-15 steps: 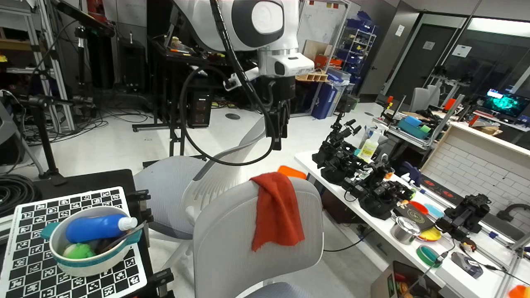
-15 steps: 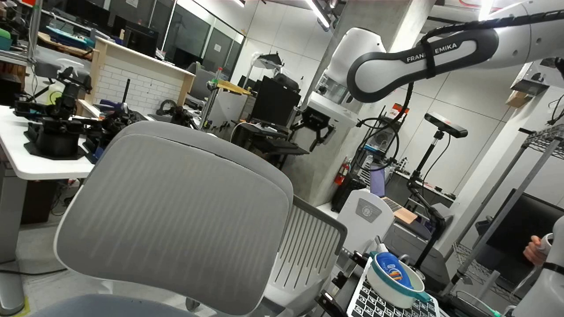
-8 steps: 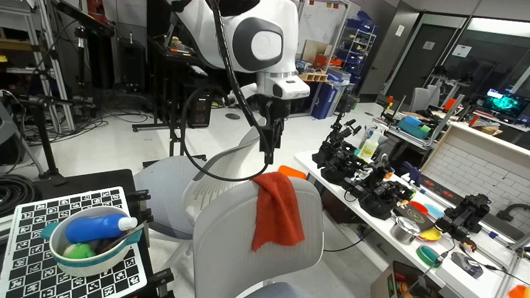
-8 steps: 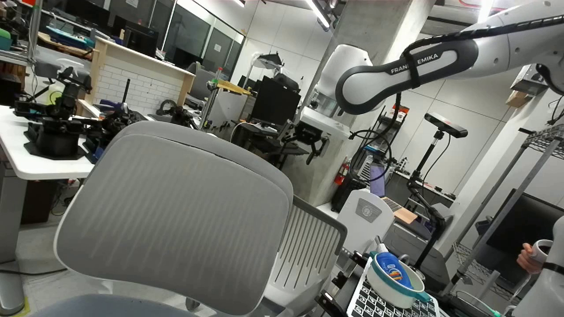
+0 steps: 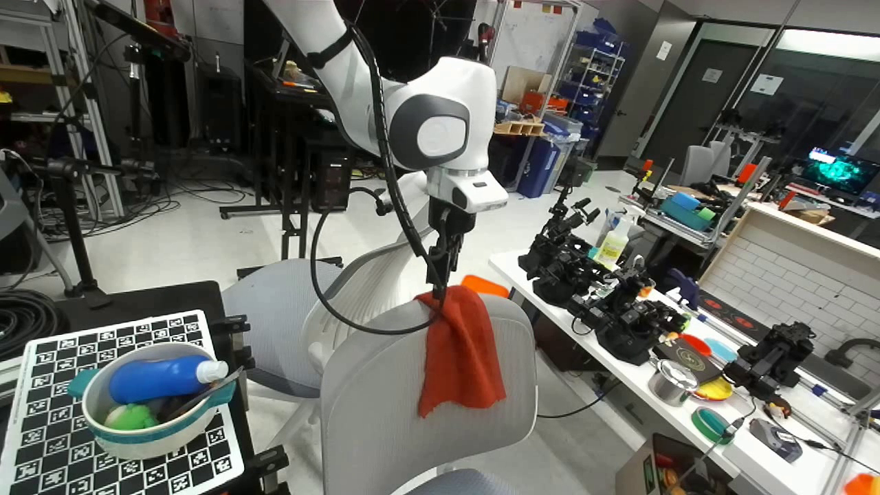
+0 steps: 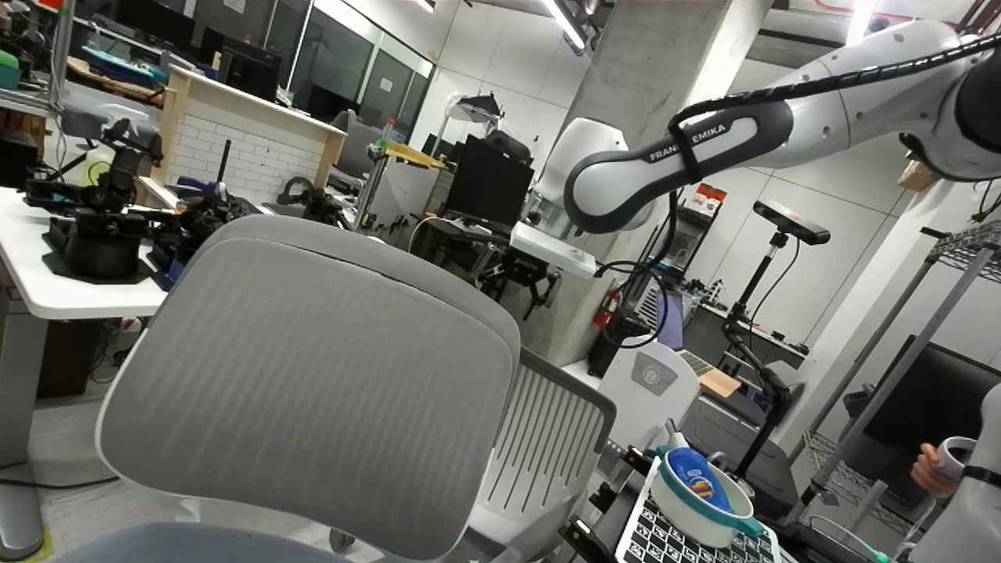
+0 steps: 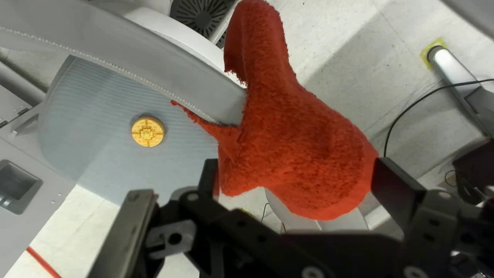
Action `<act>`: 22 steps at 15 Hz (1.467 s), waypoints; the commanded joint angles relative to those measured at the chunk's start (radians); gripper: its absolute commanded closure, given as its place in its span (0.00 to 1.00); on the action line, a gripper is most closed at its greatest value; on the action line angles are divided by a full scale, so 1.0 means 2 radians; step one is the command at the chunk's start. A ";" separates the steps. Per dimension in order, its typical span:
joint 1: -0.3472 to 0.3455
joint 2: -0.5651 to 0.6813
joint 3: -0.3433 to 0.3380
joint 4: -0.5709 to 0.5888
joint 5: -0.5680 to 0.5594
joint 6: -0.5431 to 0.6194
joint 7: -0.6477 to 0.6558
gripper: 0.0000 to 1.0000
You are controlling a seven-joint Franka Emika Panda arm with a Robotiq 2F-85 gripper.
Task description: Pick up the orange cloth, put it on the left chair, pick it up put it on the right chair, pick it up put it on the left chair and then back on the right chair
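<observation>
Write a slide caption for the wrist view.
Open tool at the orange cloth draped over the right chair's backrest.

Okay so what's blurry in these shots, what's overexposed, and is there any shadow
In the wrist view, the black two-fingered claw looks soft, while the rust-orange fabric cloth shows a sharper pile, and part of the pale smooth floor lies in shadow; in an exterior view, a long white ceiling light is blown out and the grey concrete column slants.

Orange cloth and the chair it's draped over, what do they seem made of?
Cloth: limp, matte fabric, perhaps terry or microfibre, from its fuzzy pile and frayed edge. Chair: dull grey back, likely mesh fabric from its faint ribbing, though moulded plastic is possible.
</observation>
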 commanded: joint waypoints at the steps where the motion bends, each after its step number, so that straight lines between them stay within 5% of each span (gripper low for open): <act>1: 0.002 0.030 -0.005 0.018 0.021 0.021 -0.026 0.00; 3: 0.004 0.043 -0.007 0.023 0.022 0.028 -0.031 0.00; 4: 0.004 0.047 -0.007 0.026 0.022 0.029 -0.033 0.25; 15: 0.014 0.006 -0.017 0.018 0.012 0.032 -0.062 0.98; 22: 0.032 -0.088 -0.010 0.037 -0.004 0.008 -0.060 0.96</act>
